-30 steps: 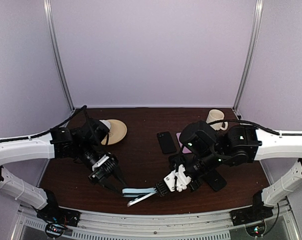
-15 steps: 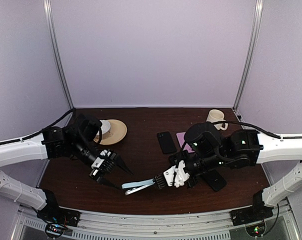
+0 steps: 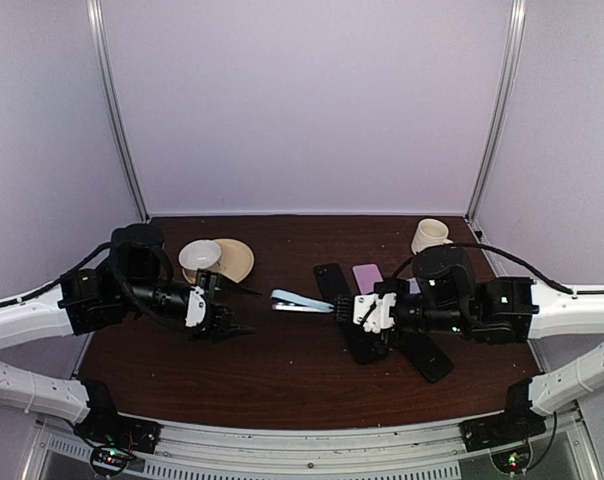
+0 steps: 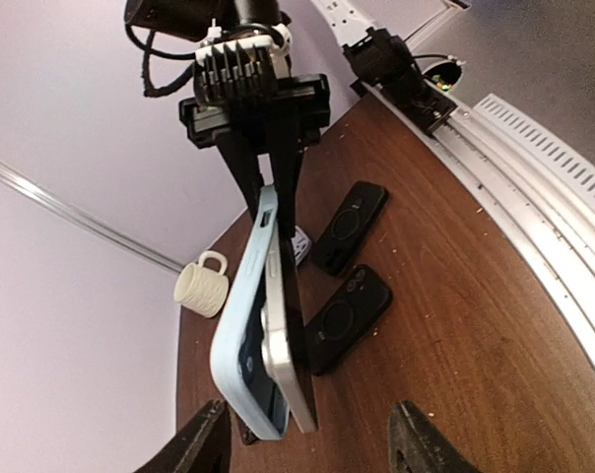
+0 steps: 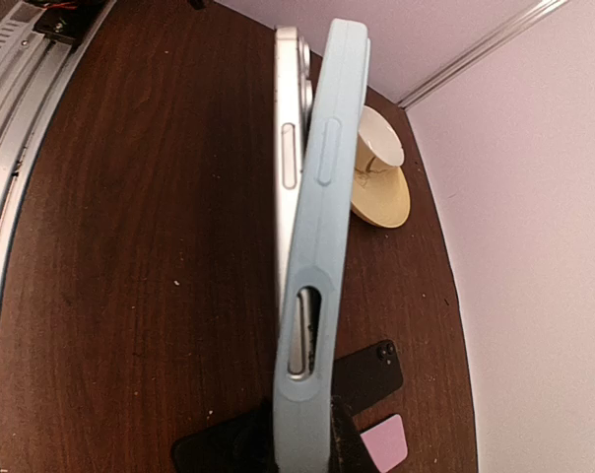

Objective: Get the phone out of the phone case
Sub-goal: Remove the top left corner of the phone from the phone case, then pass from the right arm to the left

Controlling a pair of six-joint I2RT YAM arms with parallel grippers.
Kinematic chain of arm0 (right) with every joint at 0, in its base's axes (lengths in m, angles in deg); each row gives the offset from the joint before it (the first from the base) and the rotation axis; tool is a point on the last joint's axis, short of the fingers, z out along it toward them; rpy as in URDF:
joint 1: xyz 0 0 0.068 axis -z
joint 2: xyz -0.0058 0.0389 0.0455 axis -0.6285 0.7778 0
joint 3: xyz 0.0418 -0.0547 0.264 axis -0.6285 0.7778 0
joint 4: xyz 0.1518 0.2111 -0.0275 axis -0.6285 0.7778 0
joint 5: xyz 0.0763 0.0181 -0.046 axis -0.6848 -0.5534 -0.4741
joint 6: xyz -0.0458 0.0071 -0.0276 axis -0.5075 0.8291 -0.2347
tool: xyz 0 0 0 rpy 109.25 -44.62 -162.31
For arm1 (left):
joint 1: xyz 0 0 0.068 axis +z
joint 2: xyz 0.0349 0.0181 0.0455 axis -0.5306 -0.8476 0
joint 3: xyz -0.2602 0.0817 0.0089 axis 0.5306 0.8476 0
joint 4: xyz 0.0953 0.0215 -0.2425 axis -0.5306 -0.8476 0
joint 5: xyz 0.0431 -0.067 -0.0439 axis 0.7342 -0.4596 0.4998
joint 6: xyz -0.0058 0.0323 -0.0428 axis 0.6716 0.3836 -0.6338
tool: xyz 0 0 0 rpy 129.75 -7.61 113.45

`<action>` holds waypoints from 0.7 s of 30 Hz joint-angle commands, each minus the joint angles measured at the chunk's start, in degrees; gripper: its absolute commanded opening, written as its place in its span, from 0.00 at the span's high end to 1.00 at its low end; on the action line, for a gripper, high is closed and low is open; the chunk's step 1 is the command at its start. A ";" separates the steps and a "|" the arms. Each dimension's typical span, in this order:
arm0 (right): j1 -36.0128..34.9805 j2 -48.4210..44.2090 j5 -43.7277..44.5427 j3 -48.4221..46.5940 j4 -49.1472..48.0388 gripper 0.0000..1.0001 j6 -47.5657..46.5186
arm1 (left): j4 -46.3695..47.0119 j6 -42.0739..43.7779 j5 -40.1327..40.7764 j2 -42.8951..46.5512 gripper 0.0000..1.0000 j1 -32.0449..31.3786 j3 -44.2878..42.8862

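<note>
Item 1, phone case (image 3: pixel 298 300): light blue, held edge-up in the air above the table (image 3: pixel 282 385), to the right of the saucer (image 3: pixel 237 262). Your right end effector (image 3: pixel 331 305) is clamped on its far-from-saucer end.

Item 2, phone (image 5: pixel 288 168): silver-edged and still partly in the case. The end at the right end effector sits inside. The free end, pointing toward the saucer, stands clear of the case wall.

Item 3, left end effector (image 3: pixel 254 311): fingers spread apart, holding nothing. It is just in front and right of the saucer, apart from the case's free end.

Item 4, containers: a white cup (image 3: pixel 200 255) stands on the tan saucer, and a cream mug (image 3: pixel 429 235) stands well right of the saucer by the back edge. You cannot see the contents of either.

Item 5, loose goods well right of the saucer: three black phones or cases (image 3: pixel 332 283) and a pink card (image 3: pixel 367 277) lie flat on the table.

Changes: a second ago your left end effector was close to the case's free end near the front edge. It has since drawn back toward the saucer, while the right arm has carried the case back to mid-table.
</note>
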 commanded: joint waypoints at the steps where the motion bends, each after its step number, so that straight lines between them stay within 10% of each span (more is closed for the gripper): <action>1: 1.49 -2.32 8.42 1.85 -15.96 1.00 5.92 | 6.17 -0.34 4.33 1.50 0.42 1.04 0.97; 21: 2.61 -1.78 1.60 1.96 -18.87 1.00 9.07 | 4.68 -2.54 -7.21 0.40 0.59 2.83 0.38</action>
